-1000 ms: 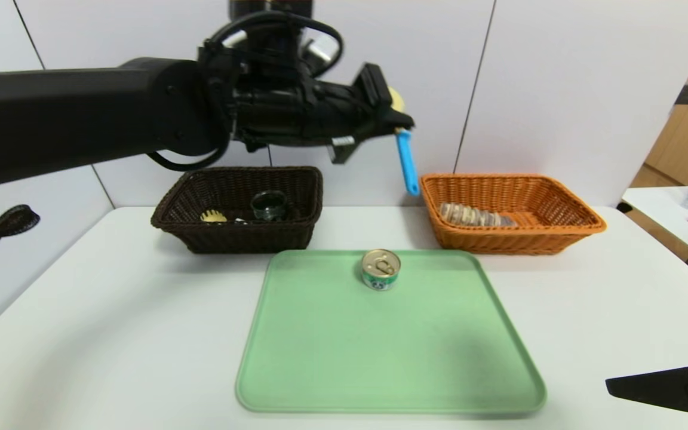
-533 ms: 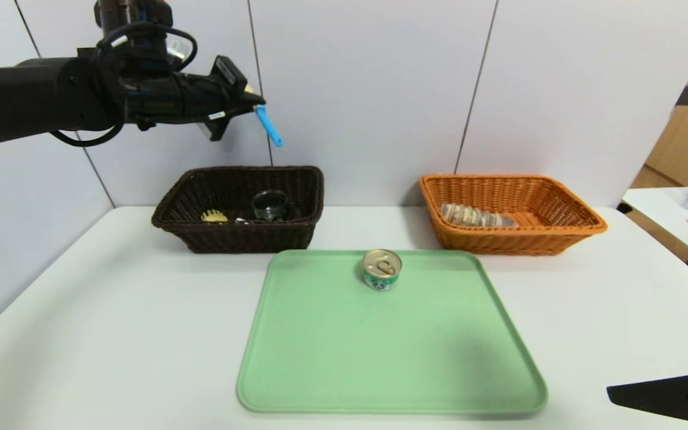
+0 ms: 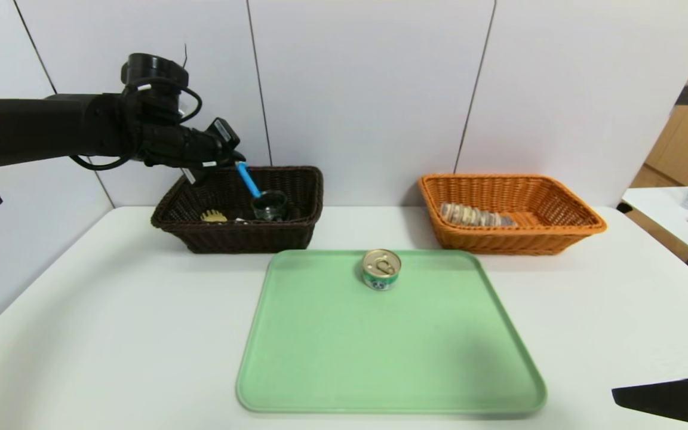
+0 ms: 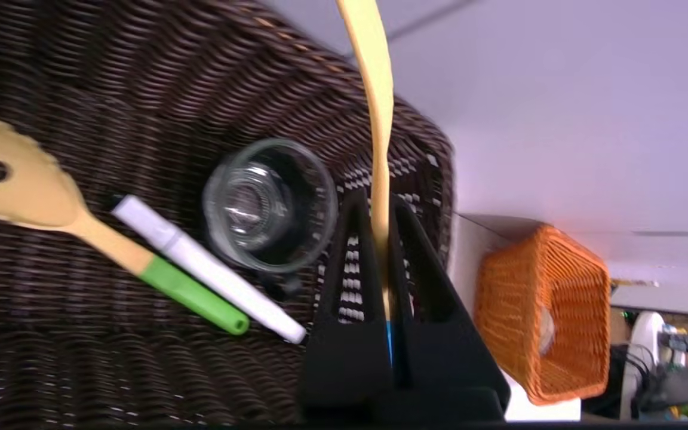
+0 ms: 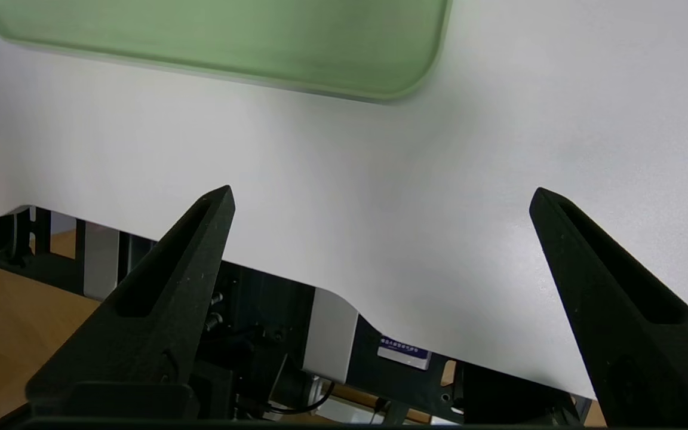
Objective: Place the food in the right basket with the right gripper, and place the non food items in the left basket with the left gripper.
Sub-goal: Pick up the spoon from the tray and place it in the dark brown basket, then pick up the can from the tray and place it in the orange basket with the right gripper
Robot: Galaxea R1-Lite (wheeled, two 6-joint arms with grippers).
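Nearest, the right claw (image 5: 380, 203) hangs spread wide over the front edge of the white bench (image 3: 111, 334), and beyond it the small round gold-lidded tin (image 3: 381, 269) stands on the flat green plastic tray (image 3: 380, 358). Farther back, the twisted striped bread loaf (image 3: 475, 215) lies in the orange woven wicker basket (image 3: 559, 239), while the left claw (image 3: 232, 159), over the dark brown woven wicker basket (image 3: 242, 236), pinches the yellow spoon with blue handle (image 3: 248, 179) above the glass cup (image 4: 269, 206), white marker (image 4: 206, 269) and green-handled yellow pasta fork (image 4: 51, 203).

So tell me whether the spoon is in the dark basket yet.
Not yet: the left gripper holds the spoon, shut, above the left basket.
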